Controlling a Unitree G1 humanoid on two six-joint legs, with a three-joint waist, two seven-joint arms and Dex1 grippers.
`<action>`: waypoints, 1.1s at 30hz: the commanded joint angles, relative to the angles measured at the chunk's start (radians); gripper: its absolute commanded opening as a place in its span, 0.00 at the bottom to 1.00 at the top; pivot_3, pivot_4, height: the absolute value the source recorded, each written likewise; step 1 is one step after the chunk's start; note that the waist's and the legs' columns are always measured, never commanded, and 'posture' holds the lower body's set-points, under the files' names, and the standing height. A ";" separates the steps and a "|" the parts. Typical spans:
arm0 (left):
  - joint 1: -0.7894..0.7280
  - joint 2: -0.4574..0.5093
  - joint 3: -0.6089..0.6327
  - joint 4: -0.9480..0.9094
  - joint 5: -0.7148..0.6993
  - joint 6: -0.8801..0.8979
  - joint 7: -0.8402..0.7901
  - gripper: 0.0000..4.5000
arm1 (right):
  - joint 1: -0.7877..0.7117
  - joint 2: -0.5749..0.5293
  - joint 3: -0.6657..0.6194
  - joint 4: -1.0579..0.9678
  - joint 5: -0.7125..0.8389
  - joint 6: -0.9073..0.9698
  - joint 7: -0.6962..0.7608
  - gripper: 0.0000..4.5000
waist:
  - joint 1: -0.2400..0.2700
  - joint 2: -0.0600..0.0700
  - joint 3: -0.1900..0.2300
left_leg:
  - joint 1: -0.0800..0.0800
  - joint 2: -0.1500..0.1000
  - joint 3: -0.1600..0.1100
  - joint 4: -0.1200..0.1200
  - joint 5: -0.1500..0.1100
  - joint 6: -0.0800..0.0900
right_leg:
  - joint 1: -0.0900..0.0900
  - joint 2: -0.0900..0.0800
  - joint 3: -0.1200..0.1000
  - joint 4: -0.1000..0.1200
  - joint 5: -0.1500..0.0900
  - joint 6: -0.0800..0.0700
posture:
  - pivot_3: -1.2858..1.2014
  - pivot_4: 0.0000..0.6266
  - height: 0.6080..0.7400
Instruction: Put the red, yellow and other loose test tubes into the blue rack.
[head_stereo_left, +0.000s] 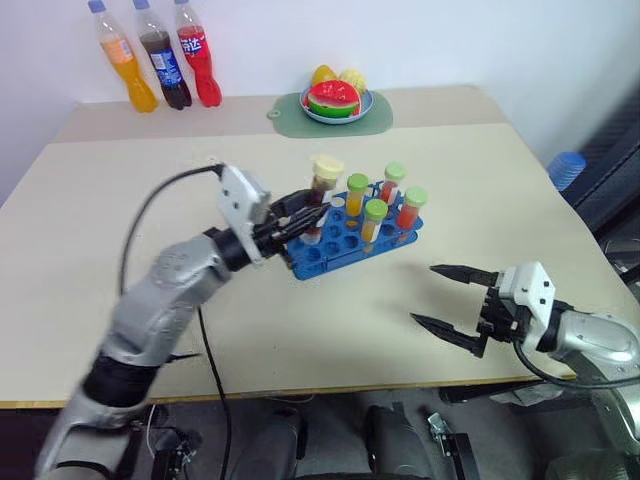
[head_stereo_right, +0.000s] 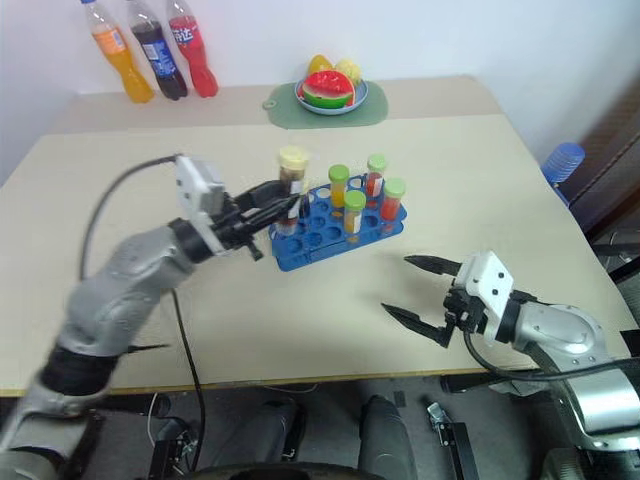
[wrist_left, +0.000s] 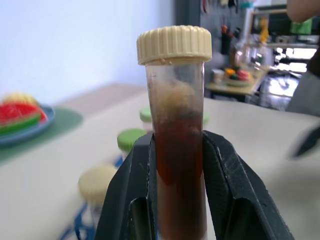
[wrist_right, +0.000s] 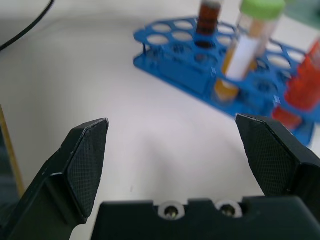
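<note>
The dark brown tube (head_stereo_left: 322, 195) with a cream cap stands upright over the blue rack (head_stereo_left: 352, 238), pinched by the left gripper (head_stereo_left: 308, 216). Green-capped tubes (head_stereo_left: 376, 222) sit in the rack. The right gripper (head_stereo_left: 452, 306) hovers near the table's (head_stereo_left: 120, 200) front edge, fingers spread wide, empty.

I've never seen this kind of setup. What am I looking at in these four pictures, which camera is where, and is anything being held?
This is a two-armed humanoid robot at a table. Two pictures come from cameras in its head, looking down over both arms. The other two come from a camera on each wrist, looking along that gripper's fingers.

The left gripper is shut on a dark brown tube with a cream cap, holding it upright at the blue rack. Four green-capped tubes with yellow or red liquid already stand in the rack.

The right gripper is open, holds nothing, and is apart from the rack.

At the far edge stand three soda bottles and a fruit plate on a green mat.
</note>
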 joint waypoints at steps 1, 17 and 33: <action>0.018 -0.081 -0.047 0.109 0.153 -0.217 -0.056 0.16 | 0.039 -0.011 -0.098 -0.080 0.028 0.021 -0.024 1.00 | -0.007 0.000 0.000 | 0.000 0.000 0.000 0.000 0.000 0.000 | -0.001 0.000 0.001 0.000 0.000 0.000 | 0.52 0.24 1.00; 0.059 -0.242 0.004 0.342 0.310 -0.445 -0.079 0.16 | 0.124 -0.014 -0.217 -0.164 0.054 0.085 -0.040 1.00 | -0.002 0.000 0.000 | 0.000 0.001 -0.001 0.006 -0.003 0.006 | 0.000 0.001 0.001 0.002 0.002 0.004 | 0.52 0.24 1.00; 0.087 -0.297 0.044 0.351 0.356 -0.402 -0.042 0.16 | 0.070 -0.022 -0.174 -0.128 0.053 0.086 -0.025 1.00 | 0.001 0.000 0.000 | -0.001 0.000 -0.001 0.010 -0.004 0.007 | 0.001 0.001 0.001 0.002 0.003 0.007 | 0.52 0.24 1.00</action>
